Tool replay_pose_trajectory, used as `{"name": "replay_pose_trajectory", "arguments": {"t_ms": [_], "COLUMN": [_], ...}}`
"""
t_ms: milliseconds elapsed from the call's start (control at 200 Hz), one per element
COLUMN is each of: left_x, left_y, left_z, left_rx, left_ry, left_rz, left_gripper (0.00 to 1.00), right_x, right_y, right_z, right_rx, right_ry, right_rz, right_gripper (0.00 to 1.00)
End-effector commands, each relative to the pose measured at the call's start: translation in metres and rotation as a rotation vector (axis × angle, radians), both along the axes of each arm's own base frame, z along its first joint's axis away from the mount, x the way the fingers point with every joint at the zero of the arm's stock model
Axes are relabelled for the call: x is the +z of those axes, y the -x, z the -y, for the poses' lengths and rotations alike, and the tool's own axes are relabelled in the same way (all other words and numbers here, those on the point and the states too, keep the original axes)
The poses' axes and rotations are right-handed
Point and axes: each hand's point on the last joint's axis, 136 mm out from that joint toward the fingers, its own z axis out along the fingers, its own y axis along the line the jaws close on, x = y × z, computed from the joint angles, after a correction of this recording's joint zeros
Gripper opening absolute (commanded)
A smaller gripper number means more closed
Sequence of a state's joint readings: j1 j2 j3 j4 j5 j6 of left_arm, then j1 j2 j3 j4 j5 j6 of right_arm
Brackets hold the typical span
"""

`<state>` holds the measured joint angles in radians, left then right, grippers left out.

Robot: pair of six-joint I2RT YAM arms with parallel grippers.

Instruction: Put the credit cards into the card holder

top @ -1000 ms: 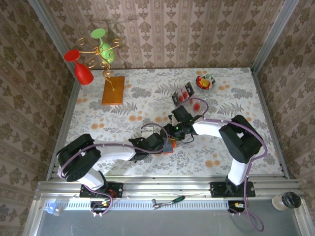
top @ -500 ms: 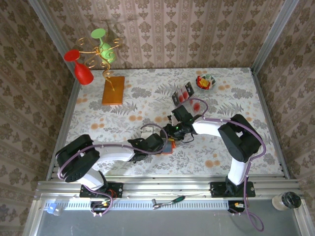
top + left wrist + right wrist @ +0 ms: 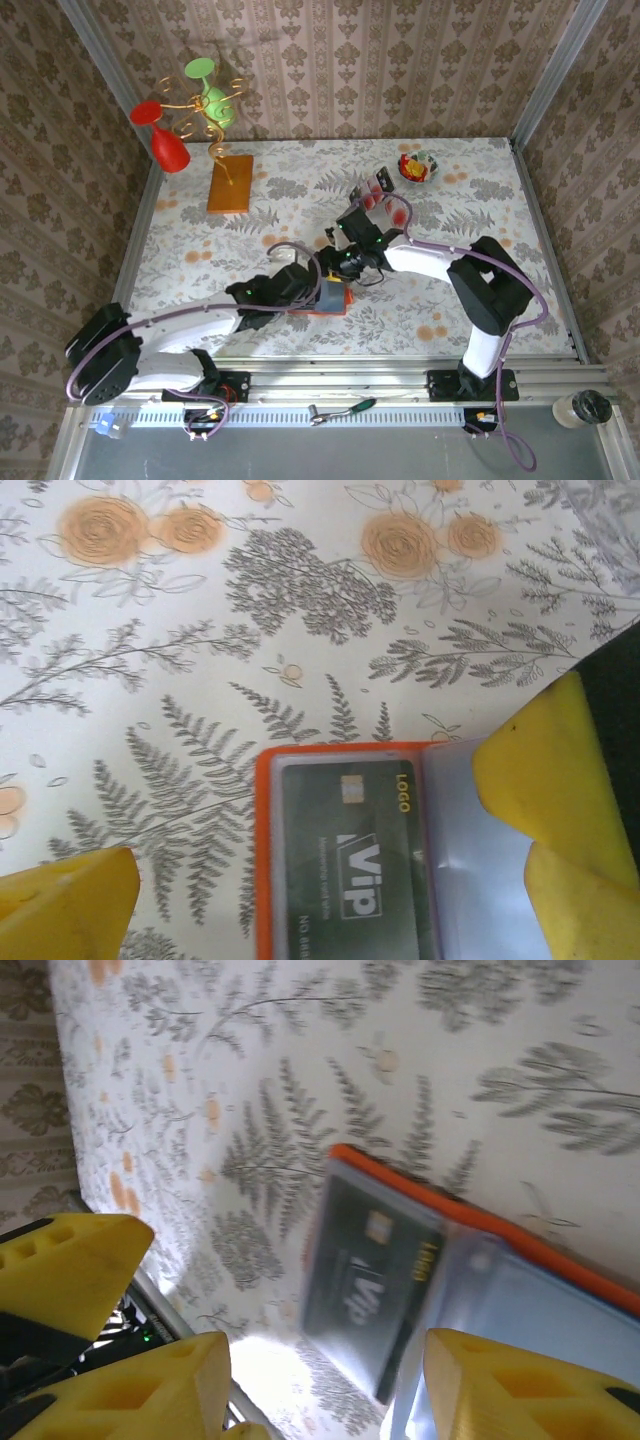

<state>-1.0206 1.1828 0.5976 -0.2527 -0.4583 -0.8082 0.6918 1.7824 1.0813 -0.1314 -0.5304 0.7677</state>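
The orange card holder (image 3: 333,299) lies open on the table between the two arms. A black credit card (image 3: 350,860) marked "VIP" lies in its left pocket, inside the orange rim (image 3: 263,830). My left gripper (image 3: 300,840) hangs open above the holder. Its right finger (image 3: 545,790) is over the holder's clear right sleeve. My right gripper (image 3: 330,1380) is open too, with nothing in it, hovering just over the same card (image 3: 370,1270) and the holder's orange edge (image 3: 500,1228). More credit cards (image 3: 372,190) stand in a clear tray farther back.
A small bowl of coloured pieces (image 3: 417,167) sits at the back right. An orange-brown board (image 3: 230,183) with a gold wire stand holding a red and a green glass stands at the back left. Both grippers (image 3: 312,285) (image 3: 338,262) crowd the holder.
The left arm's elbow has swung down and left, and its gripper has slid slightly left, uncovering more of the holder. The right gripper has shifted a little up and left, its jaws slightly wider.
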Motion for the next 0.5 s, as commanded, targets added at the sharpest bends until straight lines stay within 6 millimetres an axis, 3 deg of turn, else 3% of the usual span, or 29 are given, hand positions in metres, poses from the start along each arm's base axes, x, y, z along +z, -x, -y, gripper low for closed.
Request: {"name": "replay_pose_trajectory", "arguments": {"t_ms": [0,310,495], "left_x": [0.006,0.015,0.015], "left_y": [-0.004,0.008,0.011], "left_z": [-0.027,-0.075,-0.084], "left_rx": [0.066,0.16,0.167], "left_ry": [-0.017,0.051,0.069], "left_rz": [0.036,0.07,0.065], "left_gripper": [1.0,1.0,1.0], "right_x": [0.002,-0.023,-0.043], "right_y": [0.014,0.005,0.002], "right_z": [-0.016,-0.053,-0.057], "right_rx": [0.033,0.013,0.003], "right_ry": [0.009,0.019,0.033], "right_rz": [-0.036,-0.07,-0.082], "right_gripper": [0.56,0.56,0.55]}}
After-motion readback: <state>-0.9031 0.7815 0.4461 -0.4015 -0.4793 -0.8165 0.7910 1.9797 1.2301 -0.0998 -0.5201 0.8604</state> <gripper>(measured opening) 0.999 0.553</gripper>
